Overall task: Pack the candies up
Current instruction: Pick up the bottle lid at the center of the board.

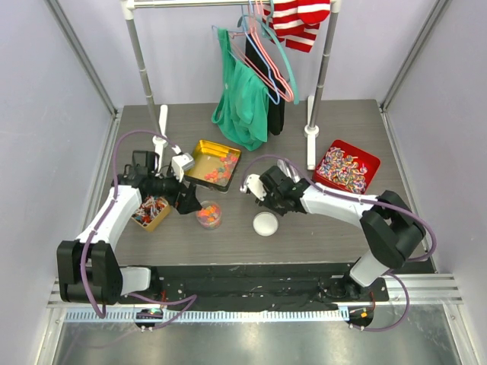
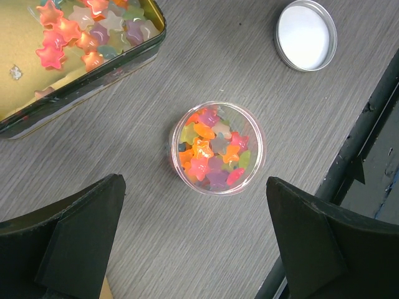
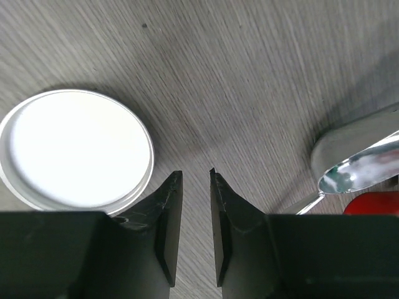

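we find the small star-shaped gummy candies (image 2: 212, 152), in orange, yellow, green and pink, heaped in a clear round plastic jar (image 2: 257, 134). the jar stands open on the grey wood-grain table (image 2: 187, 249). more of the same pieces lie at one end of the shallow rectangular gold tin (image 2: 93, 78) near the jar. the jar looks close to full, so we judge the step in hand to be capping it.

the left fingers (image 2: 75, 243) are spread wide and hold nothing. they hover either side of the jar, which sits forward of their tips. the right fingers (image 3: 168, 218) are drawn almost together, with a thin gap and nothing between them. they hang over bare table just beside the round silver-rimmed lid (image 3: 75, 149), which lies white face up. a shiny metal spoon (image 3: 352, 165) lies on the other side.

recommendations: the right fingers are open enough to go to the lid and should pinch its rim at one edge, since it lies flat. the left fingers should advance until the jar is centred, then close gently, because a nudge could tip the jar and spill loose pieces. the lid should go on level.
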Robot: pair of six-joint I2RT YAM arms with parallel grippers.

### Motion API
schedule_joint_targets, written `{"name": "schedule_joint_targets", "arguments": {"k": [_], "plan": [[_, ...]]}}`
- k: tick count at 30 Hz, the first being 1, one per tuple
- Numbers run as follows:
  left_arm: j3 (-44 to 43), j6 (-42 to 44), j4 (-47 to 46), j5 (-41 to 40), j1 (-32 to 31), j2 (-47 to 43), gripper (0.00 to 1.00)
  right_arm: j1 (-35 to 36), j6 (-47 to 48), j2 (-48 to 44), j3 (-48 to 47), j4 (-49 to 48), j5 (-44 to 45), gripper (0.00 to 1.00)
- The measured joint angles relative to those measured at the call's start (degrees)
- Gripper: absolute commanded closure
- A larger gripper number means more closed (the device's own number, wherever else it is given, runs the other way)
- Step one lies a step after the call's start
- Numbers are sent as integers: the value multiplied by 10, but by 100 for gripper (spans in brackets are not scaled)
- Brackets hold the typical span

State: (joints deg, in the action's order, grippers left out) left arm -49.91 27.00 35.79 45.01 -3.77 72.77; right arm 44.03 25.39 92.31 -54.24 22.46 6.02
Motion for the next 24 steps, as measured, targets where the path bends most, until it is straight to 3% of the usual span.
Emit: {"name": "schedule_joint_targets", "arguments": {"k": [9, 24], "plan": [[0, 0, -3, -5, -2, 4, 0, 0, -6, -18, -20, 23, -69, 68], [2, 0, -4, -9, -3, 6, 0, 0, -6, 32, -21, 34, -92, 68]]}}
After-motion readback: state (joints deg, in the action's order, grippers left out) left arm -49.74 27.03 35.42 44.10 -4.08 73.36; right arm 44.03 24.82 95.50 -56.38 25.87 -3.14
